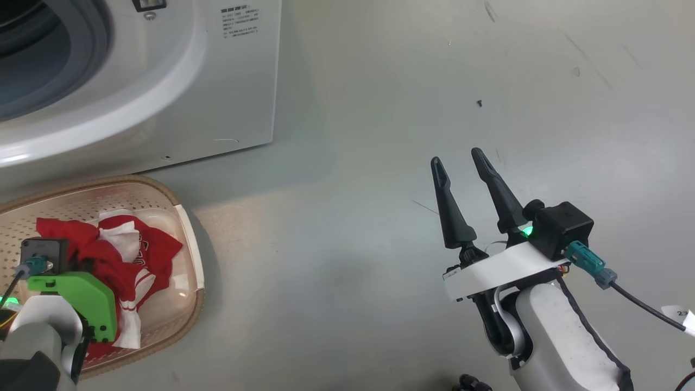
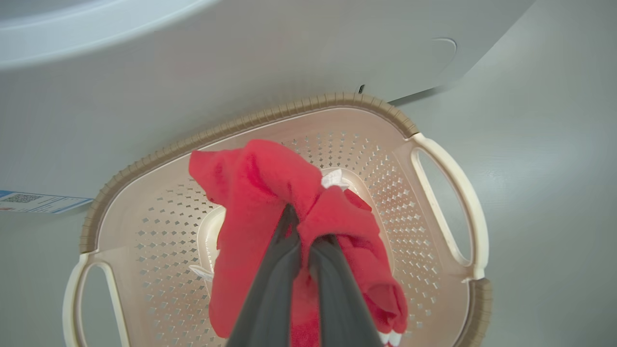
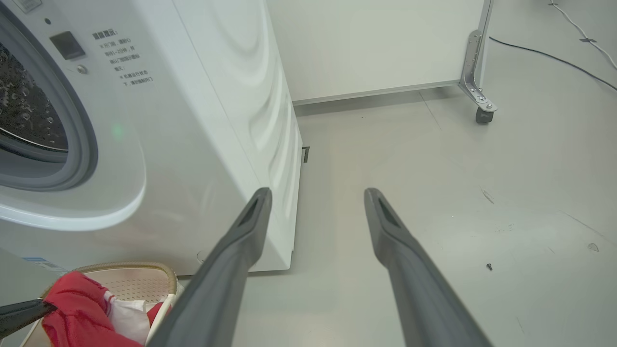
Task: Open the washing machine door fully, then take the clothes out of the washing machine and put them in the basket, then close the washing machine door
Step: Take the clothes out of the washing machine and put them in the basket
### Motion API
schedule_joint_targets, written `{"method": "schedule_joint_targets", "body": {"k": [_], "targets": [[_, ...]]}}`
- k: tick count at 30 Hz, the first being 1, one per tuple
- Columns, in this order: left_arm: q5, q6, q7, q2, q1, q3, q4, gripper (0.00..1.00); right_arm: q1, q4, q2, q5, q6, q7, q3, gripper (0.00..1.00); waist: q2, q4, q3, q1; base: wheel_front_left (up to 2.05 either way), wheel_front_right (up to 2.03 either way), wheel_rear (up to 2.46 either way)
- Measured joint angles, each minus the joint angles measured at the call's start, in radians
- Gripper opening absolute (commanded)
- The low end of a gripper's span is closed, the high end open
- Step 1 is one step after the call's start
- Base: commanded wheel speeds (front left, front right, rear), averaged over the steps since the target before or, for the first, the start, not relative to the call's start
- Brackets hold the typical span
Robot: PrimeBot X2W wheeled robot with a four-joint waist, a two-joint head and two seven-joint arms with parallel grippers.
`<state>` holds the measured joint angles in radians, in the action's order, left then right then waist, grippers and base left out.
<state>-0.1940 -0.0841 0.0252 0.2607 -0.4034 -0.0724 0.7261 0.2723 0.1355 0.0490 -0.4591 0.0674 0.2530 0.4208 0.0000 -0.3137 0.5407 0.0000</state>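
Note:
The cream basket [image 1: 163, 187] stands on the floor in front of the white washing machine [image 1: 233, 81], with red and white clothes [image 1: 157, 250] bunched inside it. In the left wrist view my left gripper [image 2: 306, 231] is shut on a fold of red clothes [image 2: 260, 178], held over the basket [image 2: 270, 118]. My right gripper [image 1: 461, 163] hangs open and empty over bare floor to the right. In the right wrist view its fingertips [image 3: 262, 195] frame the machine's corner, with the grey gasket [image 3: 82, 144] and steel drum [image 3: 24, 106] at left. The door is out of view.
A castor-wheeled metal leg [image 3: 477, 86] and a pale panel stand behind the machine. A black cable [image 3: 554, 58] runs across the far floor, where a small dark screw [image 3: 489, 266] also lies. A blue sticker [image 2: 38, 202] sits low on the machine's front.

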Motion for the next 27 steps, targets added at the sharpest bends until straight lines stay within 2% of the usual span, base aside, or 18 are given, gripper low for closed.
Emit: {"method": "schedule_joint_targets", "body": {"k": [5,6,7,8,9,15,27], "targets": [[-0.004,0.000,0.001,0.001,-0.020,0.002,0.049,0.00,0.015,-0.008,0.000,-0.012,-0.006,0.000,0.001,1.00,0.0000,-0.023,0.032,0.0000,0.00,0.00,0.00],[-0.004,0.000,0.001,0.000,-0.026,0.001,0.059,0.06,0.017,-0.009,0.000,-0.012,-0.009,0.000,0.000,1.00,0.0000,-0.027,0.037,0.0000,0.00,0.00,0.00],[-0.004,0.000,0.000,-0.002,-0.032,0.002,0.070,0.37,0.018,-0.009,0.000,-0.013,-0.009,0.000,-0.001,1.00,0.0000,-0.030,0.041,0.0000,0.00,0.00,0.00],[-0.007,0.003,0.000,-0.006,-0.037,0.004,0.078,0.82,0.019,-0.009,0.000,-0.014,-0.010,0.000,-0.002,1.00,0.0000,-0.033,0.045,0.0000,0.00,0.00,0.00],[-0.011,0.008,-0.003,-0.010,-0.041,0.010,0.086,1.00,0.021,-0.009,0.000,-0.014,-0.012,0.000,-0.002,1.00,0.0000,-0.035,0.047,0.0000,0.00,0.00,0.00],[-0.018,0.011,-0.014,-0.027,-0.049,0.006,0.144,1.00,0.027,-0.008,-0.001,-0.014,-0.018,0.000,-0.012,1.00,0.0000,-0.027,0.043,0.0000,0.00,0.00,0.00],[-0.061,0.005,-0.130,-0.091,-0.075,0.023,0.194,1.00,0.027,0.013,0.000,0.022,-0.018,0.000,-0.044,1.00,0.0000,0.036,-0.004,0.0000,0.00,0.00,0.00]]}}
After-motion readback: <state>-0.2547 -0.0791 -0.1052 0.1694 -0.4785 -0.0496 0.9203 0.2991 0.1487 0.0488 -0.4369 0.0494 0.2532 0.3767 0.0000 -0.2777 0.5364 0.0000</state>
